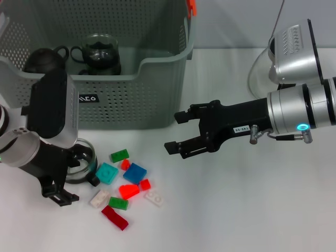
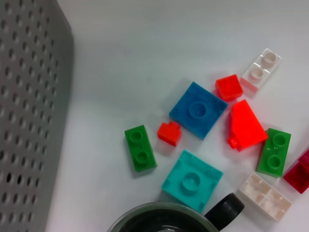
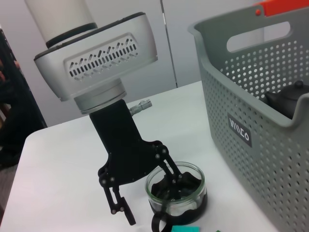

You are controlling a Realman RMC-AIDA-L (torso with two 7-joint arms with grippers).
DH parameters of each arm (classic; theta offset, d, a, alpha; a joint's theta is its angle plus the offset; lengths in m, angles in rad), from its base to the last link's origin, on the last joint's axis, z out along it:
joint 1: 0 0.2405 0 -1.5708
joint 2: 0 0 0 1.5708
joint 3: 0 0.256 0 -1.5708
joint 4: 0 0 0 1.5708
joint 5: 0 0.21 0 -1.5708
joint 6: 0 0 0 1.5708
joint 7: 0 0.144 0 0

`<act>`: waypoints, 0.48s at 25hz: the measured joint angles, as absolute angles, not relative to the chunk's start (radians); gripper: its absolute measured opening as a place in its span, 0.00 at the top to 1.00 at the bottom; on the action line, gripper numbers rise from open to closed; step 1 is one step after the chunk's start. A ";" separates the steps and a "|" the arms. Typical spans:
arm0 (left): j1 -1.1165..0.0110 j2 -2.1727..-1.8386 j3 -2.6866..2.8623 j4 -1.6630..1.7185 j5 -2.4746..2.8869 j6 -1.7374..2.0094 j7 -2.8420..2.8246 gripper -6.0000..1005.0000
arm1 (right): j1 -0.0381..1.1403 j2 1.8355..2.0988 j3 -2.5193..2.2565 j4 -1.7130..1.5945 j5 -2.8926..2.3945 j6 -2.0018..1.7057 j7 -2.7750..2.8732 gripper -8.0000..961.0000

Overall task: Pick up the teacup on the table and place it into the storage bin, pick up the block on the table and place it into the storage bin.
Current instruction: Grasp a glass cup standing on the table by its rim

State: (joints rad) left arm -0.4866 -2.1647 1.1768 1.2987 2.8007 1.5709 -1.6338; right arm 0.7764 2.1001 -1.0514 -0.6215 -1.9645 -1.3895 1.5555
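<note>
We see the left hand (image 1: 73, 181), black w/ jointed link fingers, down at the near-left of the white matte table (image 1: 236, 210). It is spread around a clear glass teacup w/ dark inner part and black handle (image 1: 81, 160): one finger (image 3: 171, 171) dips inside the rim, the other (image 3: 120, 208) stands outside the wall, not pinching as far as we can tell. The cup sits on the table, just in front of the storage bin (image 1: 131, 100), a grey-green perforated plastic basket w/ dipped front rim, small black label (image 1: 86, 98) and orange clip (image 1: 192, 6) at its far-right corner.

Inside the bin, far left: a dark round teapot (image 1: 44, 60) and a second glass cup w/ dark insert (image 1: 100, 52), side by side.

Just right of the straddled cup lies a loose cluster of studded plastic blocks, glossy, mostly apart or barely touching: teal square (image 2: 192, 181) nearest the cup, blue square (image 2: 198, 109), green 2-stud brick (image 2: 140, 148), small red cube (image 2: 169, 133), orange-red wedge (image 2: 247, 126), small orange-red square (image 2: 229, 87), white 2-stud brick (image 2: 261, 70), another green brick (image 2: 273, 151), white brick turned hollow side up (image 2: 265, 195), dark red piece (image 1: 114, 217) nearest us.

The right hand (image 1: 178, 134), black, fingers spread and holding nothing, hovers above the table right of the bin's front corner, well apart from the blocks.
</note>
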 joint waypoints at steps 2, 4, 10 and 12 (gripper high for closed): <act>-0.487 -2.165 1.176 1.298 2.801 1.569 -1.638 0.20 | 0.776 2.100 -1.050 -0.621 -1.962 -1.388 1.555 0.05; -0.487 -2.166 1.174 1.298 2.801 1.563 -1.649 0.20 | 0.775 2.100 -1.049 -0.621 -1.956 -1.388 1.555 0.05; -0.486 -2.167 1.174 1.304 2.825 1.543 -1.661 0.24 | 0.773 2.098 -1.049 -0.622 -1.948 -1.388 1.556 0.05; -0.487 -2.167 1.176 1.302 2.827 1.538 -1.663 0.25 | 0.773 2.098 -1.049 -0.627 -1.948 -1.388 1.560 0.05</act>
State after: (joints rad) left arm -0.4872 -2.1671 1.1761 1.3021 2.8269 1.5384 -1.6629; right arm 0.7731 2.0983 -1.0492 -0.6268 -1.9480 -1.3881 1.5598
